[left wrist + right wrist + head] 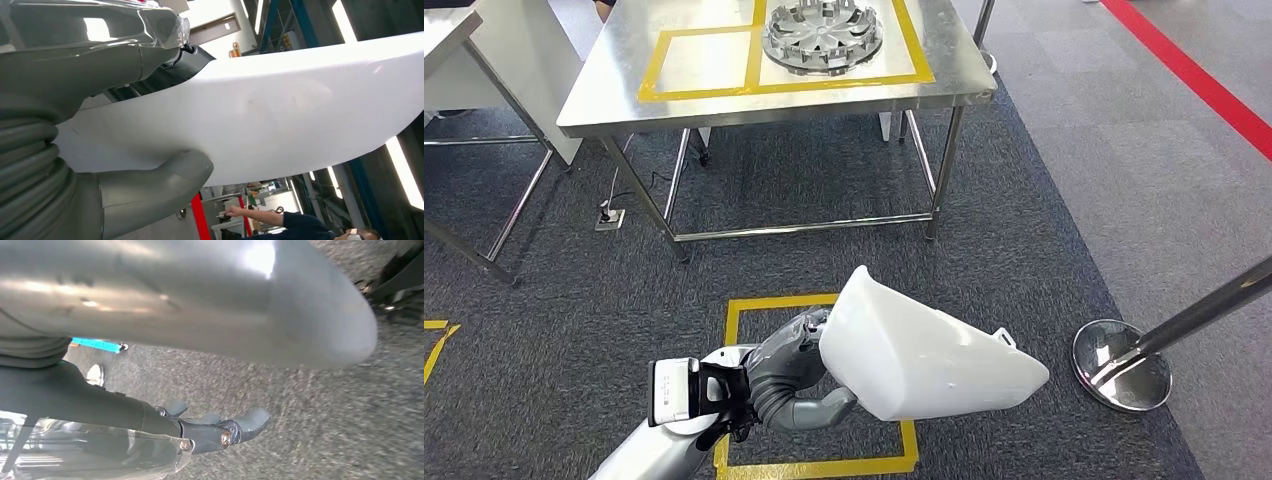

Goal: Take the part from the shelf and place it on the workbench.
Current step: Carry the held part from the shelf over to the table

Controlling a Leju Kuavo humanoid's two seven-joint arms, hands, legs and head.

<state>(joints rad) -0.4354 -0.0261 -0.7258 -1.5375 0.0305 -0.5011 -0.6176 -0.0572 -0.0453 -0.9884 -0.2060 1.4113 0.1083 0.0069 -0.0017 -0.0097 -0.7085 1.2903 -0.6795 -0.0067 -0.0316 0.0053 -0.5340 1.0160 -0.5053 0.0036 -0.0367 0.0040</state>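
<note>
My left hand (799, 375) grips a large white moulded part (919, 355) and holds it low over the carpet, its long end pointing right. In the left wrist view the part (280, 115) spans the picture, with my thumb (160, 185) pressed against its face. The steel workbench (604, 105) stands ahead, marked with yellow tape squares. A round grey metal wheel part (824, 38) lies in the right-hand square. My right hand (210, 430) hangs over the carpet with its fingers apart and nothing in them.
A yellow tape square (819, 385) marks the carpet under the held part. A chrome stanchion base (1121, 365) with a leaning pole stands at the right. A second table (449, 40) stands at the left. A red barrier belt (1194, 75) runs at the far right. A person (300, 222) stands behind.
</note>
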